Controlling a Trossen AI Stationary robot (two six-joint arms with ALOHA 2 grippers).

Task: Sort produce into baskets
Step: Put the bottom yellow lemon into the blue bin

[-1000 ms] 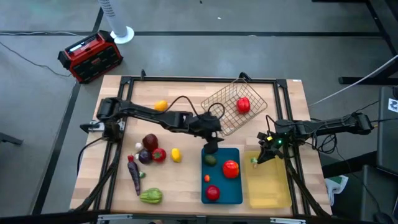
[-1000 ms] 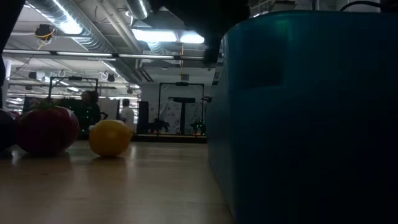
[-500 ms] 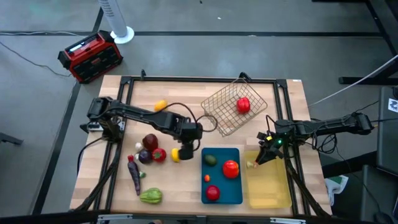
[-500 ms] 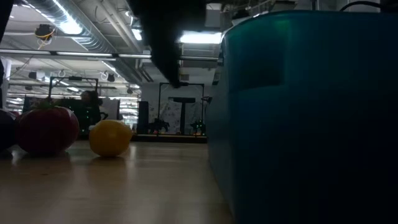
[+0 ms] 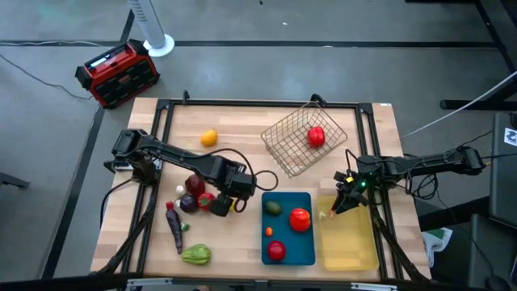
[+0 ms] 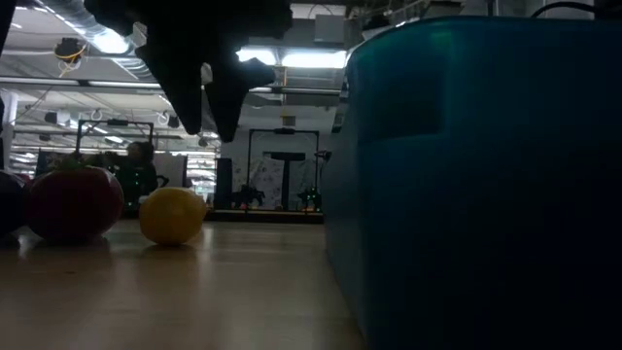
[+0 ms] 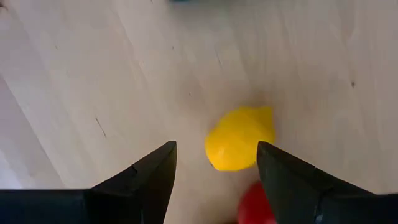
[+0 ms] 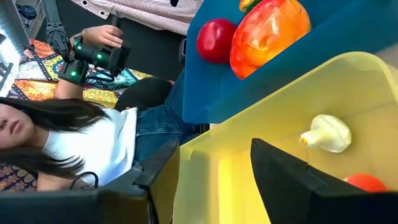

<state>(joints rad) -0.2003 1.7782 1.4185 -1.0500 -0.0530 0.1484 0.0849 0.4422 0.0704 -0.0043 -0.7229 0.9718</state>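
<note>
Watch the left gripper point(image 5: 229, 201), hovering with fingers spread and empty just over the yellow lemon point(image 7: 239, 138), toward 8 o'clock from the centre of the wooden table point(image 5: 242, 242). Judging by the left wrist view, not well centred: expect one finger to land on top of the lemon instead of beside it, and so to push the round fruit away in a roll. Mind also the red tomato point(image 5: 207, 201), at 9 o'clock of the lemon and just beside it, perhaps touching; easy to pinch both together, or to knock the tomato into the dark purple pieces point(image 5: 192, 194) farther at 9 o'clock. After a weak grip, risk of dropping during the carry over the wall of the blue tray point(image 5: 307, 242), at 3 o'clock of the lemon. Note the right gripper point(image 5: 340, 205) at the 12 o'clock end of the pale yellow tray point(image 5: 355, 246), fingers parted and holding nothing, a small pale piece point(image 8: 328, 134) lying inside the tray beyond them. Little danger of the arms meeting, being well apart. Leave the wire basket point(image 5: 291, 141) at 1 o'clock out of the worry.
</note>
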